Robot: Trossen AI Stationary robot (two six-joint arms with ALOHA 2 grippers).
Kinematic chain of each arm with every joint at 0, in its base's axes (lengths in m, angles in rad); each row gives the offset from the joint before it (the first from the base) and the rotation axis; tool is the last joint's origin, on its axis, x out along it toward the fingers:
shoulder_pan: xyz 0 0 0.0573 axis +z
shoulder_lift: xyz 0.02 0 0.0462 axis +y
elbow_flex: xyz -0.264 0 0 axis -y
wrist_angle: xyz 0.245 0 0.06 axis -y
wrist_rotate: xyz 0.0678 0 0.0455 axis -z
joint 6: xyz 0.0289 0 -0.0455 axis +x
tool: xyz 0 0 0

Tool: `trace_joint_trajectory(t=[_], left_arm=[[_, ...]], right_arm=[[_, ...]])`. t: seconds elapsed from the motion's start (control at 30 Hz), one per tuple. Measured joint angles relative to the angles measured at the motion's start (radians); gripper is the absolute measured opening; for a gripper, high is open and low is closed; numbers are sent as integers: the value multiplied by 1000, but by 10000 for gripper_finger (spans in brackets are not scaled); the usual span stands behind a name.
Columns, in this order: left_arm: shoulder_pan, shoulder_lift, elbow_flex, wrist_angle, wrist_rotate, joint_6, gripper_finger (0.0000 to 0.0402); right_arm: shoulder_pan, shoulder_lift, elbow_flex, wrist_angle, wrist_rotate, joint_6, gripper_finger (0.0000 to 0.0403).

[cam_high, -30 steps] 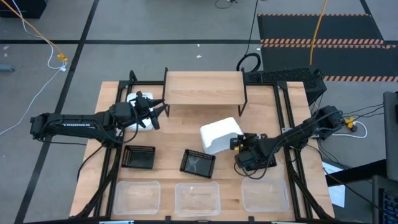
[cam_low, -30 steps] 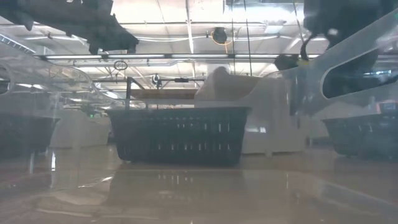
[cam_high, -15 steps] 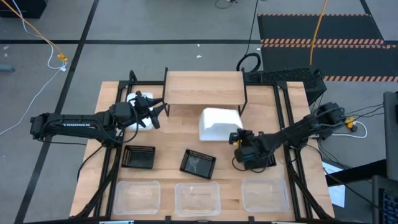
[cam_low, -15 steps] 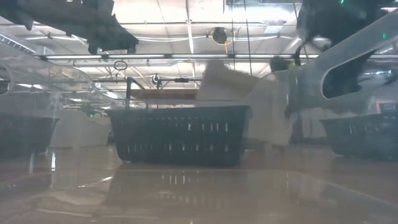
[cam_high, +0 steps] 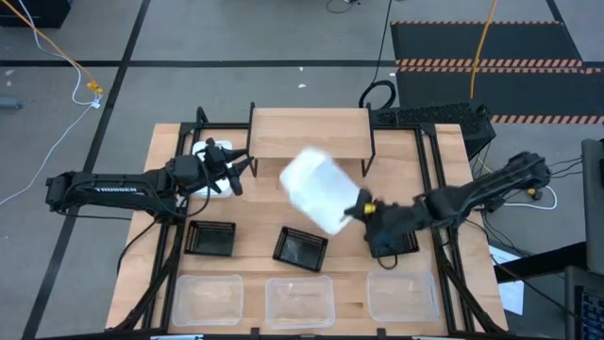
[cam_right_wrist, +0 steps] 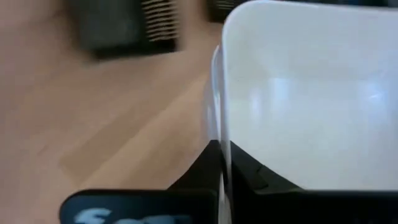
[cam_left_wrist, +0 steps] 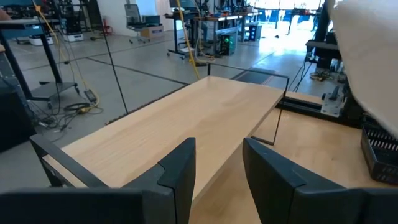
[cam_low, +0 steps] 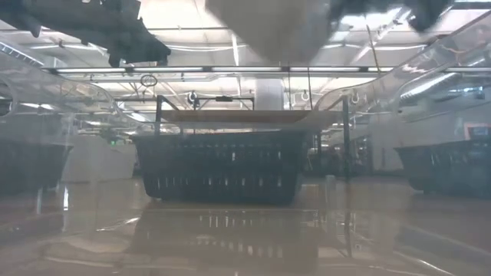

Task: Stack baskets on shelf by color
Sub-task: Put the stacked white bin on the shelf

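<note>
High view: the right gripper (cam_high: 359, 210) holds a white basket (cam_high: 314, 190) by its rim, lifted and tilted over the counter (cam_high: 396, 151) just in front of the shelf (cam_high: 310, 132). The left gripper (cam_high: 238, 165) hovers beside the shelf's left end, above a second white basket (cam_high: 204, 149); white lettering on the left arm reads "TROSSEN". Two black mesh baskets (cam_high: 209, 238) lie mid-counter, a third lies under the right arm, and three clear baskets (cam_high: 300, 300) line the near edge.

Low view: one black mesh basket (cam_low: 221, 166) stands in front of the shelf (cam_low: 245, 116); the white basket (cam_low: 268, 27) hangs above.

Left wrist view: the fingers (cam_left_wrist: 180, 171) stand narrowly apart, empty, above the shelf top (cam_left_wrist: 174, 127).

Right wrist view: the fingers (cam_right_wrist: 214, 165) are pinched on the white basket's wall (cam_right_wrist: 298, 93); the lettering below them is too blurred to read.
</note>
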Motion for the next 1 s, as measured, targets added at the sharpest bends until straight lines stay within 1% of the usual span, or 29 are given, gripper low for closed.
trace_joint_trajectory(t=[0.1, 0.2, 0.23, 0.27, 0.33, 0.4, 0.43, 0.5, 0.7, 0.77, 0.8, 0.93, 1.0], left_arm=[[0, 0, 0, 7, 0, -4, 136], [0, 0, 0, 31, 0, -3, 136], [0, 0, 0, 33, 0, -3, 136], [0, 0, 0, 31, 0, -3, 136], [0, 0, 0, 28, 0, -2, 136], [0, 0, 0, 26, 0, 1, 136], [0, 0, 0, 21, 0, 1, 136], [0, 0, 0, 17, 0, 1, 136], [0, 0, 0, -25, 0, -2, 136], [0, 0, 0, -37, 0, -2, 136], [0, 0, 0, -39, 0, -2, 136], [0, 0, 0, -39, 0, 12, 136], [0, 0, 0, -38, 0, 12, 136]], right_arm=[[-96, 13, 164, -168, -1, 185, 0], [-207, 63, 329, -338, -8, 298, 0], [-247, 82, 381, -391, -35, 325, 0], [-289, 100, 432, -428, -76, 356, 0], [-379, 137, 521, -493, -210, 412, 0], [-468, 172, 583, -546, -351, 456, 0], [-509, 192, 603, -559, -404, 473, 0], [-583, 227, 623, -575, -477, 495, 0], [-759, 298, 599, -579, -523, 513, 0], [-793, 312, 582, -579, -529, 511, 0], [-811, 314, 570, -581, -552, 508, 0], [-868, 294, 508, -571, -705, 474, 0], [-881, 281, 471, -556, -734, 460, 0]])
